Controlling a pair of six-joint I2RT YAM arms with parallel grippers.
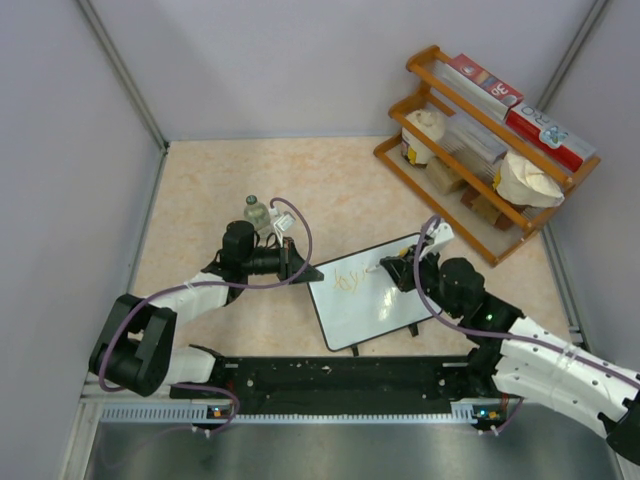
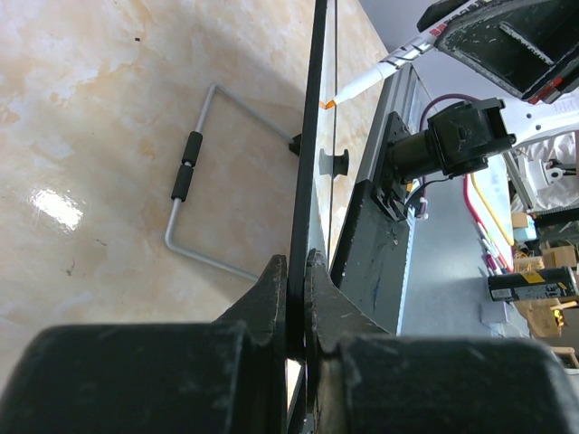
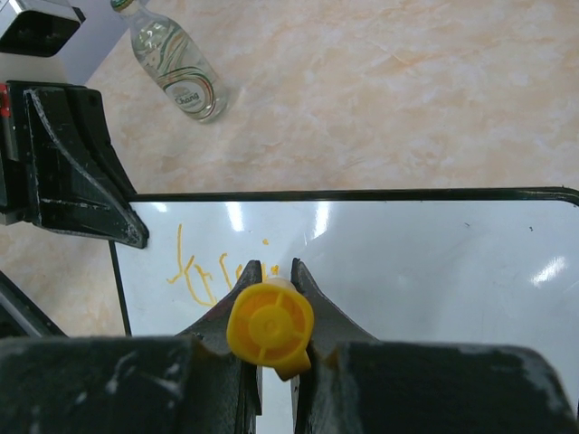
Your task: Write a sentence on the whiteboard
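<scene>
The whiteboard (image 1: 375,300) stands tilted at the table's middle, propped on a wire stand (image 2: 185,172). My left gripper (image 1: 303,270) is shut on its left edge; in the left wrist view the jaws (image 2: 296,276) pinch the thin black frame (image 2: 310,163). My right gripper (image 1: 400,270) is shut on an orange marker (image 3: 270,327), whose tip (image 2: 331,104) rests against the board's face. The sentence (image 3: 204,271) is a few orange strokes near the board's upper left corner (image 1: 350,280). The right fingers hide the newest strokes in the right wrist view.
A clear plastic bottle (image 1: 257,212) stands just behind the left gripper. A wooden rack (image 1: 490,130) holding boxes and bags sits at the back right. Grey walls enclose the table; a black rail (image 1: 340,385) runs along the near edge.
</scene>
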